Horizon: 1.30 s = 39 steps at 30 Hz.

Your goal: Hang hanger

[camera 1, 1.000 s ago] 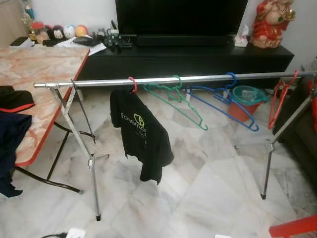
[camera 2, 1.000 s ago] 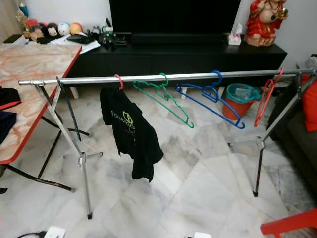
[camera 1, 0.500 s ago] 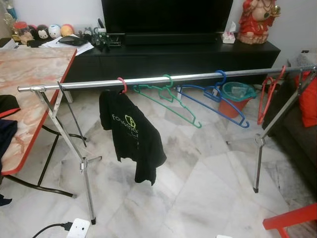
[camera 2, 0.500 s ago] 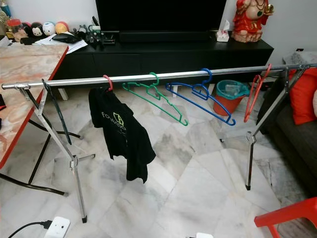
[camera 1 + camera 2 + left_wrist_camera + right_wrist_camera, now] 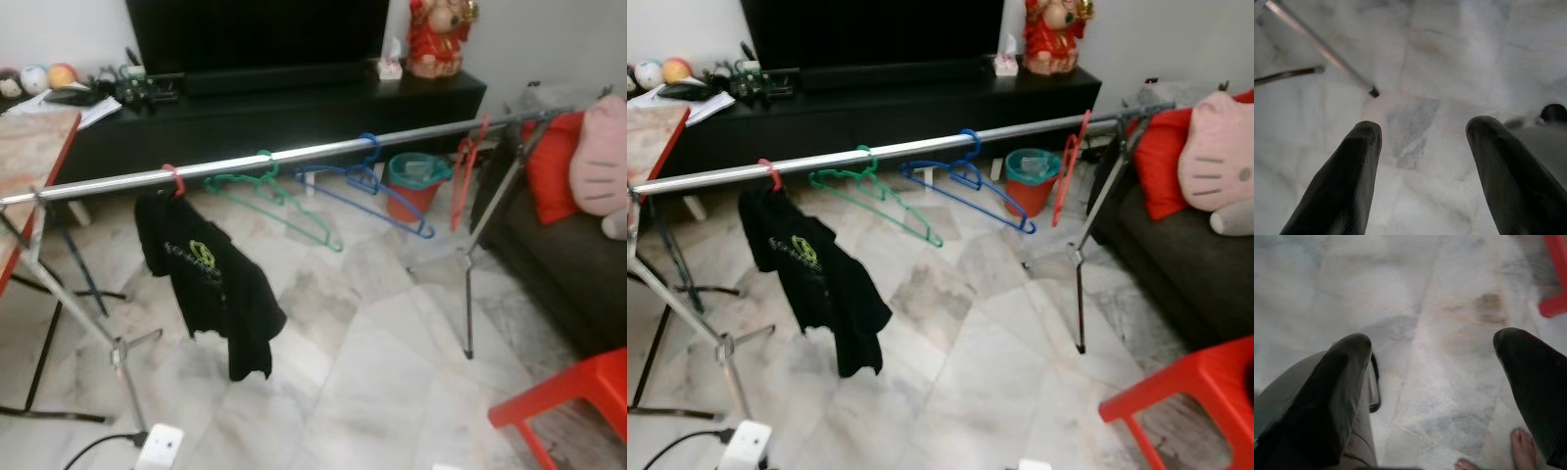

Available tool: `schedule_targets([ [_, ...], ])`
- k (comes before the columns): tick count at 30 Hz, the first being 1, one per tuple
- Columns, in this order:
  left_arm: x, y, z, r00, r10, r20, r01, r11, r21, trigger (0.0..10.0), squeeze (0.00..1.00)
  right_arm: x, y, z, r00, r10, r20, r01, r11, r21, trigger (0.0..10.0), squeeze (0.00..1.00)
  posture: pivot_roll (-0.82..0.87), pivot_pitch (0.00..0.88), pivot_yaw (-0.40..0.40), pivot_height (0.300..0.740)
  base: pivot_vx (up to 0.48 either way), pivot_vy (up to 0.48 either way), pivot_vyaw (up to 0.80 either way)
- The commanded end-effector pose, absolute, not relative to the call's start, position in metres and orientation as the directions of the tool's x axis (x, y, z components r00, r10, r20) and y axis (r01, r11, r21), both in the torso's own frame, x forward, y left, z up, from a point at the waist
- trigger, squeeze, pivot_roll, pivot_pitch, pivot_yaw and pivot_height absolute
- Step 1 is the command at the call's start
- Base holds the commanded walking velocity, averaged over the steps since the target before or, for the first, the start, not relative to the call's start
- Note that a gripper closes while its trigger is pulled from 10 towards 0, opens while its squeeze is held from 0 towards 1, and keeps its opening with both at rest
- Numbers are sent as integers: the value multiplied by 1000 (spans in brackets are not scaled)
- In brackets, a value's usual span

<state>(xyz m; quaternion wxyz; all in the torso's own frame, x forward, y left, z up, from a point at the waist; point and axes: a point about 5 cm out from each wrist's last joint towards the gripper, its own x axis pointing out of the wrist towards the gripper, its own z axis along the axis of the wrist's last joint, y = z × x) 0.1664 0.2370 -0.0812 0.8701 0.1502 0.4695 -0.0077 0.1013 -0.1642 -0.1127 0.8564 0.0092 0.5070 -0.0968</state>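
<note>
The left gripper [image 5: 1422, 129] has its fingers spread wide over bare marble floor [image 5: 1449, 58], holding nothing; a rack leg's foot [image 5: 1374, 91] stands just beyond the fingertips. The right gripper [image 5: 1435, 350] is likewise parted and empty, with a person's toes [image 5: 1520, 450] near one finger. The hangers, green [image 5: 274, 191], blue [image 5: 367, 181] and red [image 5: 465, 166], hang on the steel rail [image 5: 294, 155] beside a black T-shirt [image 5: 211, 284], well away from both grippers.
</note>
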Motion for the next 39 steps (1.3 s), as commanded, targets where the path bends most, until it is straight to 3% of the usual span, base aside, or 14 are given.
schedule_targets([
  [1, 160, 243, -83, 538, 143, -830, 151, 953, 262, 10000, 0, 90, -155, -116, 428, -131, -894, 170, 983, -63, 10000, 0, -41, 0, 5, 740, 0, 0, -663],
  [39, 162, 240, -83, 538, 136, -832, 159, 953, 259, 10000, 0, 96, -158, -115, 439, -130, -889, 172, 983, -59, 10000, 0, -51, 0, 11, 740, 0, -37, -655],
])
